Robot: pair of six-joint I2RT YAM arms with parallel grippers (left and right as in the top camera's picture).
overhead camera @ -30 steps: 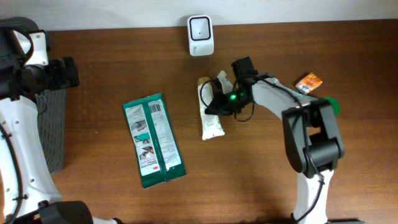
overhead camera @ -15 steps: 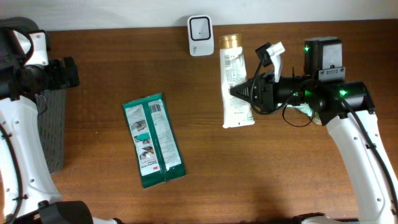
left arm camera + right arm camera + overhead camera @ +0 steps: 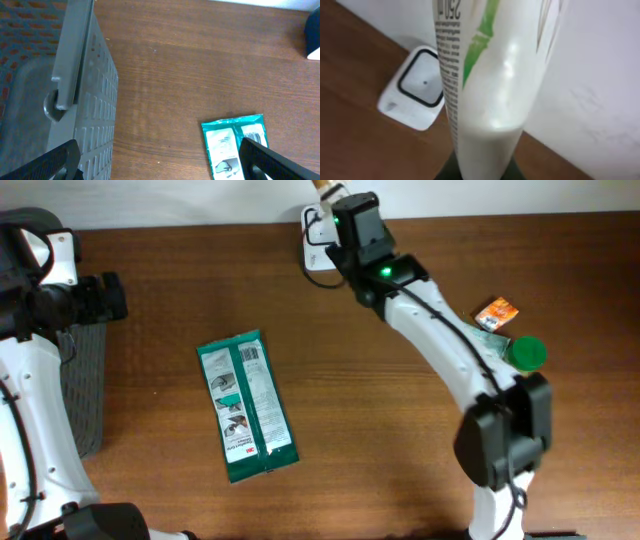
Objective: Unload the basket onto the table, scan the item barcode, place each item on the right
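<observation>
Right gripper (image 3: 338, 210): clamped tight on the white tube (image 3: 490, 90), held at the worktop's far edge, right over the white scanner (image 3: 415, 87). Left gripper (image 3: 157, 155): jaws spread wide, holding nothing, at the left edge above the grey basket (image 3: 90, 125). Green packet (image 3: 247, 405): flat, left of centre.
</observation>
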